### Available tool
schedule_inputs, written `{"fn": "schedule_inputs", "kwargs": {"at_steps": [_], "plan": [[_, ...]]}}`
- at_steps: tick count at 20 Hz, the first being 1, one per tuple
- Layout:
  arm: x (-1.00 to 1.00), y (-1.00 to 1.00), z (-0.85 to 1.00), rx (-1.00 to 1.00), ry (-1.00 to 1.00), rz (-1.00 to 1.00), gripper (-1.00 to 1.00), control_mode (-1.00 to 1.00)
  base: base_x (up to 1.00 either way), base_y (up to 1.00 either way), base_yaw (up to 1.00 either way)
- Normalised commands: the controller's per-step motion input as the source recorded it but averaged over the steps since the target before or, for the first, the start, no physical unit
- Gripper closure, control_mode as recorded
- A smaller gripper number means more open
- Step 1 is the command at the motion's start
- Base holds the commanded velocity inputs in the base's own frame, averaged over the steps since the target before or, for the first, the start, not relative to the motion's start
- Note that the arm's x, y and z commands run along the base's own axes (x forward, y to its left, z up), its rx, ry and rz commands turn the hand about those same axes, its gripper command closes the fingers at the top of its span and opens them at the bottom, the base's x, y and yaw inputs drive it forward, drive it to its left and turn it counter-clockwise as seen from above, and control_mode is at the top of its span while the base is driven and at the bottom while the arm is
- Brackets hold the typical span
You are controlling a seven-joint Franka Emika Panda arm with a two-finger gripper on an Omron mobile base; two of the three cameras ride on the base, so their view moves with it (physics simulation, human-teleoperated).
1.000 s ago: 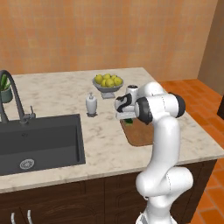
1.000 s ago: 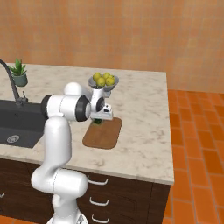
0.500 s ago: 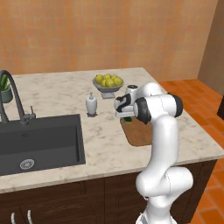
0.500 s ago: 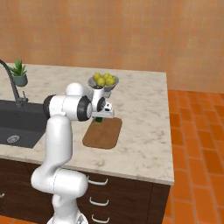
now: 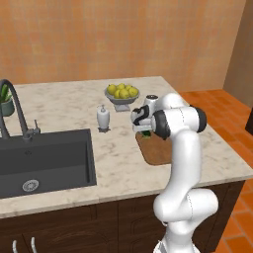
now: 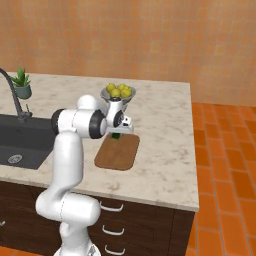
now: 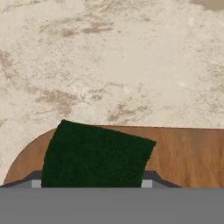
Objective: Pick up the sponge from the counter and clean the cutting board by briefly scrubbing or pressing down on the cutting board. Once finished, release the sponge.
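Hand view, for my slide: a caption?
Dark green sponge between the jaws, over a corner of the wooden cutting board.

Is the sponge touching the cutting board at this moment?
Cannot tell. The hand view shows the sponge between the end effector fingers, overlapping the cutting board corner, but no contact line or gap reads. In the right base view the hand hides its underside.

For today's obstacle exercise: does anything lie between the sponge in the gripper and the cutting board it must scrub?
Nothing visible does. The sponge sits in the gripper directly over the cutting board's far end. The lemon bowl and soap dispenser stand off the board.
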Motion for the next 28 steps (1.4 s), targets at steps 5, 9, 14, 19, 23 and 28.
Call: {"fn": "schedule_inputs", "kwargs": {"at_steps": [5,9,14,19,23,28], "plan": [[0.07,-0.65,-0.41,0.00,0.00,0.00,1.00,-1.00,0.00,0.00,0.00],[0.00,-0.46,-0.96,0.00,0.03,0.00,1.00,-1.00,0.00,0.00,0.00],[0.00,-0.85,-0.58,0.03,0.00,0.01,1.00,-1.00,0.00,0.00,0.00],[0.00,-0.90,-0.69,0.00,0.00,0.03,1.00,-1.00,0.00,0.00,0.00],[-0.09,-0.93,-0.78,0.00,0.08,0.04,1.00,-1.00,0.00,0.00,0.00],[-0.23,-1.00,-0.74,0.01,0.12,0.05,1.00,-1.00,0.00,0.00,0.00]]}}
